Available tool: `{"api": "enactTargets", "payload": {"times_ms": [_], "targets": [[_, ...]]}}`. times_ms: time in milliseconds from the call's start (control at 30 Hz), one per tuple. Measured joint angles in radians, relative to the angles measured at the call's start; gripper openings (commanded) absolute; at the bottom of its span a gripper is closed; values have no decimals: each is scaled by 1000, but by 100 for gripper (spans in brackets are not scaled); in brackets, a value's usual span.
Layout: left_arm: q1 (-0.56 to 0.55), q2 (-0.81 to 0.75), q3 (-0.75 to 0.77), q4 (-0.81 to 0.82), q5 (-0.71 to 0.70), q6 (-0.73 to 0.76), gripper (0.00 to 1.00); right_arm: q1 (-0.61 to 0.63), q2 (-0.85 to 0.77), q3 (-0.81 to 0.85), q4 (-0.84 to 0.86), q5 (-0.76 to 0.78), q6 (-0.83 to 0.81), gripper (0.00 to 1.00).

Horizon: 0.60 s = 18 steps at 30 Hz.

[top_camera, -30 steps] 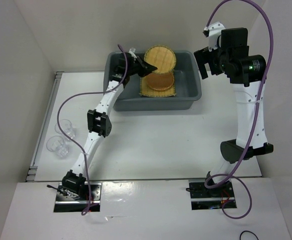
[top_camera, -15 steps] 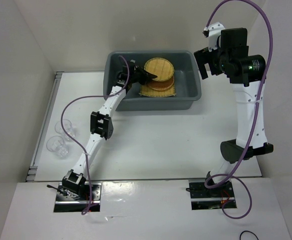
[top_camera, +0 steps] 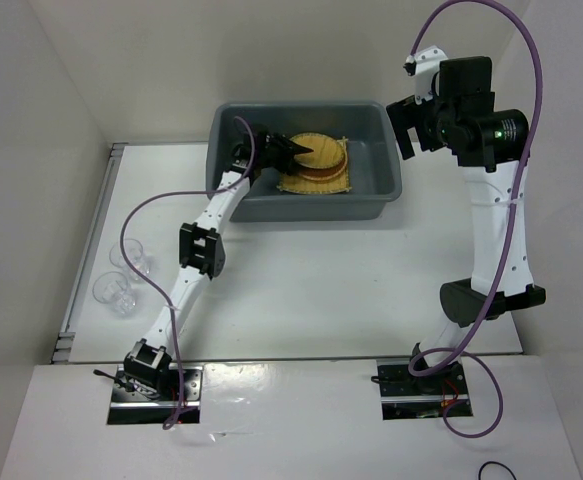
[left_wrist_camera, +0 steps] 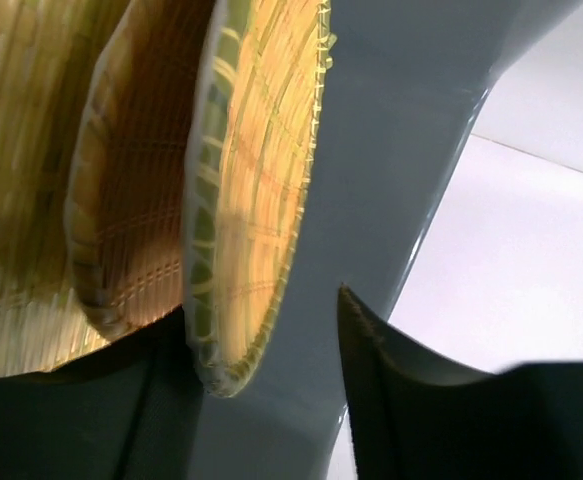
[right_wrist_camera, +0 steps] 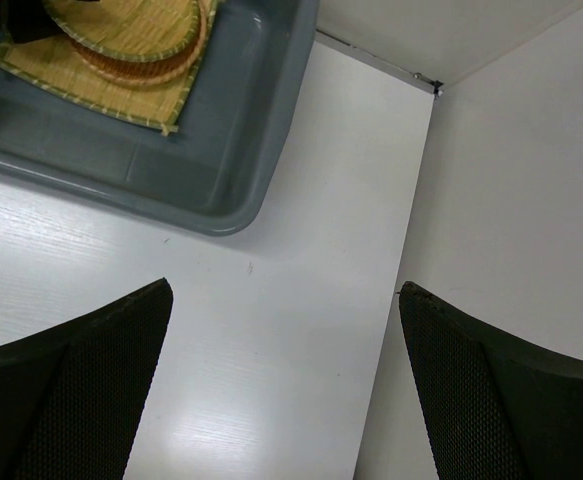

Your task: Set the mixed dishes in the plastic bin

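now the yellow-tan woven disc [top_camera: 321,152] is still tilted, with its left rim propped up at the left gripper, over the orange-brown woven disc [top_camera: 316,173]. that disc sits on the square yellow woven mat [top_camera: 341,185] on the floor of the dark grey plastic bin [top_camera: 311,208]. the bin stands at the middle of the far edge of the desk. judgement: three dishes are in the bin. the two clear glass cups [top_camera: 114,292] near the left edge of the desk are not yet in.

left gripper [top_camera: 283,152]: inside the bin, at the left rim of the top disc. in the left wrist view its fingers stand apart with the disc rim between them. bare bin wall shows between the rim and one finger, so the disc reads as released, not pinched.

right gripper [top_camera: 411,125]: raised near the bin's right end, fingers spread wide, nothing between them.

orientation: the bin's long axis runs parallel to the far edge, with the opening upward. the discs are round and have no long axis. the top disc faces up, and its rim at the gripper end stands clear of the disc below.
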Motion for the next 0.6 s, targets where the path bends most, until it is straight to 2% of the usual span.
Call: {"api": "enactTargets", "payload": {"times_ms": [167, 233, 333, 467, 600], "targets": [[8, 0, 0, -29, 19, -1, 78, 0, 0, 0, 0, -3, 0, 98], [10, 0, 0, -62, 13, 8, 90, 0, 0, 0, 0, -5, 0, 98], [10, -16, 4, -121, -10, 29, 100, 0, 0, 2, 0, -11, 0, 98], [10, -83, 4, -237, -53, 85, 100, 0, 2, 14, 0, -17, 0, 98], [12, -137, 13, -286, -18, 146, 100, 0, 8, 41, 0, -35, 3, 98]]}}
